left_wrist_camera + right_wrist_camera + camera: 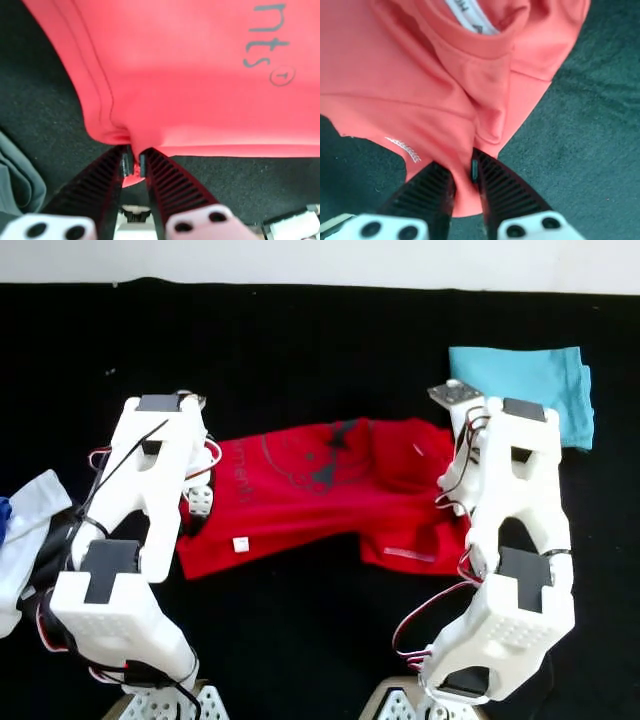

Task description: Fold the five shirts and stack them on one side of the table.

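Found red shirt (pixel 320 490) lying rumpled across the middle of the black table (pixel 300 340). Noted left pincer (pixel 134 162) clamped tight on the shirt's hem at its left end. Noted right pincer (pixel 465 172) closed on a fold of the same shirt below the collar. Observed folded teal shirt (pixel 535 385) toward the far right corner. Recorded white shirt (pixel 25 530) bunched at the left edge.

Red shirt (pixel 300 490), rumpled, gripped at either end by left pincer (pixel 134 162) and right pincer (pixel 465 172); folded teal shirt (pixel 530 385) beyond the right; white shirt (pixel 25 530) outside the left.
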